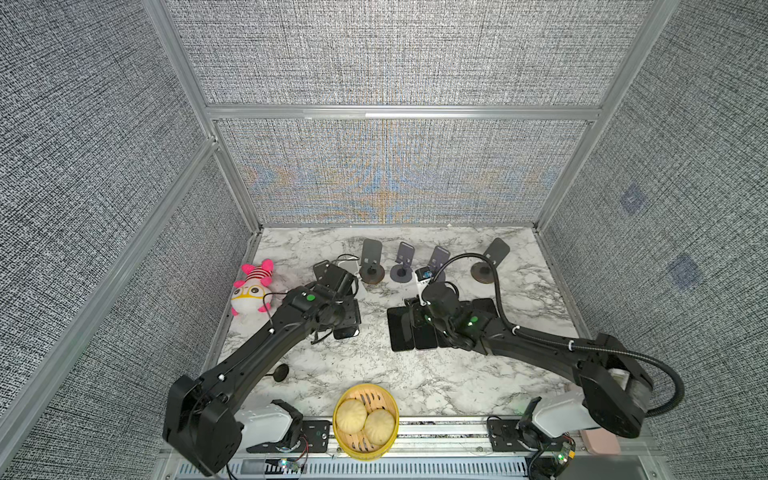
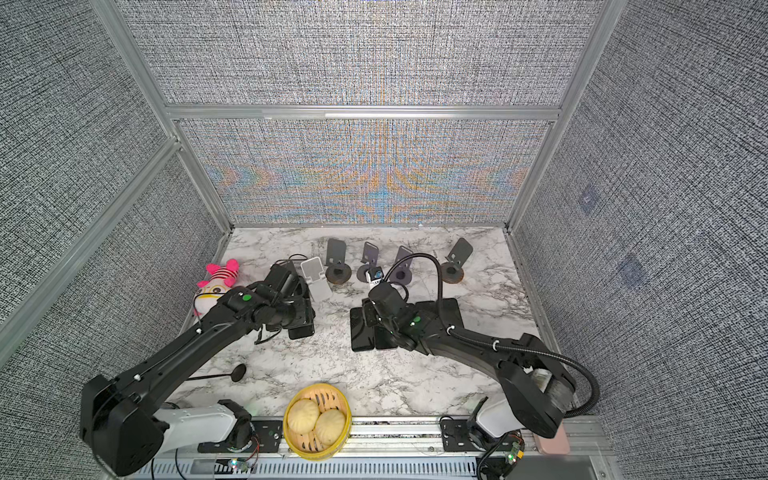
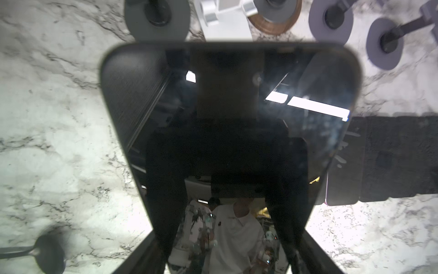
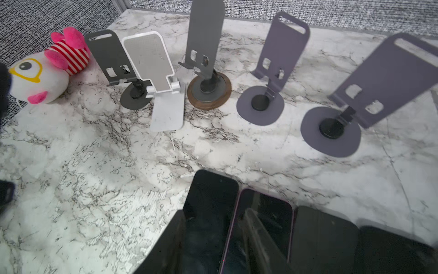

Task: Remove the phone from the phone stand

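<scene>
Quick rundown: the phone (image 3: pixel 227 99) is clamped between the fingers of the left gripper (image 1: pixel 345 321), with its dark screen turned up at the wrist camera. It's held in front of the back row of stands, apart from all of them.

Just past its far edge, the white phone stand (image 4: pixel 151 64) is seen, with a dark grey stand (image 4: pixel 106 57) tucked right beside it. In both top views that pair is partly covered by the left wrist. Further along the row, a tall grey stand on a wooden base (image 4: pixel 205 45), a purple stand (image 4: pixel 279 47) and a second purple stand (image 4: pixel 393 78) are lined up.

The right gripper (image 1: pixel 417 322) is placed over a row of flat phones (image 1: pixel 401 332) laid side by side on the marble table (image 1: pixel 419 376). Its fingers are partly open above them, with nothing squeezed between them. A black cable (image 1: pixel 496 282) is looped from that arm across the front of the stands.

Other clutter: a plush toy (image 1: pixel 251 291) is parked by the left wall, near the left gripper. A black spoon (image 1: pixel 280 372) is lying beside the left forearm, and a bamboo steamer (image 1: pixel 337 409) with two buns (image 1: pixel 351 415) is set at the front edge between the arm bases.
</scene>
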`<state>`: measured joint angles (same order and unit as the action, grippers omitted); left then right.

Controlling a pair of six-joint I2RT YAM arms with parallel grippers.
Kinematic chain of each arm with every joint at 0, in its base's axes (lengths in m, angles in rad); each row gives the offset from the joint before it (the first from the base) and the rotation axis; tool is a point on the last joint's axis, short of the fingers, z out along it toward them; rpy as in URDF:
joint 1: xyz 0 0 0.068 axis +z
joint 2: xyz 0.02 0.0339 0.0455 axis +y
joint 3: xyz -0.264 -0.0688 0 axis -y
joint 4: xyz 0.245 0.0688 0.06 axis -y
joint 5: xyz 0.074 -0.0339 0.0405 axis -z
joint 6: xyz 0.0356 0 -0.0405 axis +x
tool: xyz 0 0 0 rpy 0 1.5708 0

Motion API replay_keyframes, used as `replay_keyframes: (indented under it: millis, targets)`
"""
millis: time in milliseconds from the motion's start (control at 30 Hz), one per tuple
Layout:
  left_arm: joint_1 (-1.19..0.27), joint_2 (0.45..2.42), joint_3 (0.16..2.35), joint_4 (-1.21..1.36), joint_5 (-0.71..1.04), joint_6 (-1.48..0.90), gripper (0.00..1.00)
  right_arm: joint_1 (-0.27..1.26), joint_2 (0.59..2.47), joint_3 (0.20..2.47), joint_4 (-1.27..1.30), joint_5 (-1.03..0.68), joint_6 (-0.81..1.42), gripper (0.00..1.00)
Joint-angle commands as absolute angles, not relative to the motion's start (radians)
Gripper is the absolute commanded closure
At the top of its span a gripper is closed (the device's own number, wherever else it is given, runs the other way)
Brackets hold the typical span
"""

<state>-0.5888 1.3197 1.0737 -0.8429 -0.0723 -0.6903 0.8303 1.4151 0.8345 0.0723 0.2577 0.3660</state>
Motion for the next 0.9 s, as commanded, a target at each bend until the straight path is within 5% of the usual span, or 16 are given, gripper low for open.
replay_keyframes:
  millis: [0, 367, 867]
  targets:
    - [-0.621, 1.405, 1.126, -0.846, -0.116, -0.704, 1.00, 0.810, 1.354, 0.772, 0.044, 0.281, 0.415, 0.58]
    - [-0.695, 1.668, 1.229, -0.750, -0.036, -0.708, 1.00, 0.702, 1.116, 0.551, -0.040, 0.264, 0.476, 0.58]
    - [-0.710, 1.825, 1.246, -0.733, 0.033, -0.749, 0.95, 0.634, 1.030, 0.498, -0.062, 0.246, 0.460, 0.58]
